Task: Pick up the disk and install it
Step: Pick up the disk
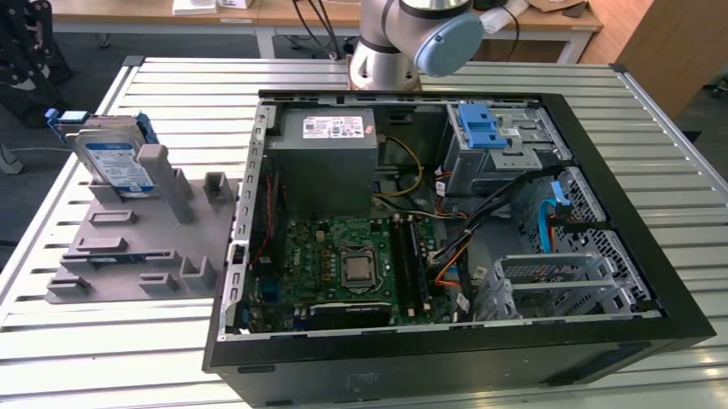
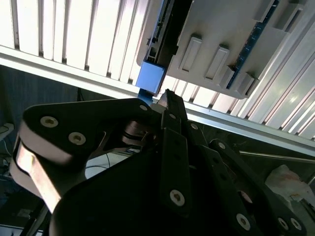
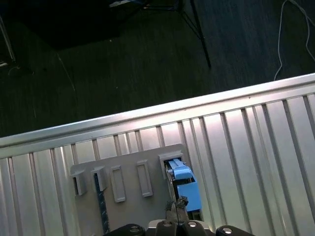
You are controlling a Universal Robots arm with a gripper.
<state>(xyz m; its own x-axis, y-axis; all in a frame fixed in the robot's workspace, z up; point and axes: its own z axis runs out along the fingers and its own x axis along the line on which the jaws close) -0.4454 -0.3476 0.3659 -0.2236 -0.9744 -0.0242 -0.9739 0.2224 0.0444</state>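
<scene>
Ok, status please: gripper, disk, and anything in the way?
Gripper shut, empty, above the disk. Disk upright in grey holder, not yet installed. Holder post close beside it.

The disk (image 3: 183, 183), edge-on in its blue carrier, stood in 1 end slot of the grey holder (image 3: 129, 210) on the slatted metal table (image 3: 246, 147), with the gripper (image 3: 176, 209), tips pressed together, just beside it.
</scene>
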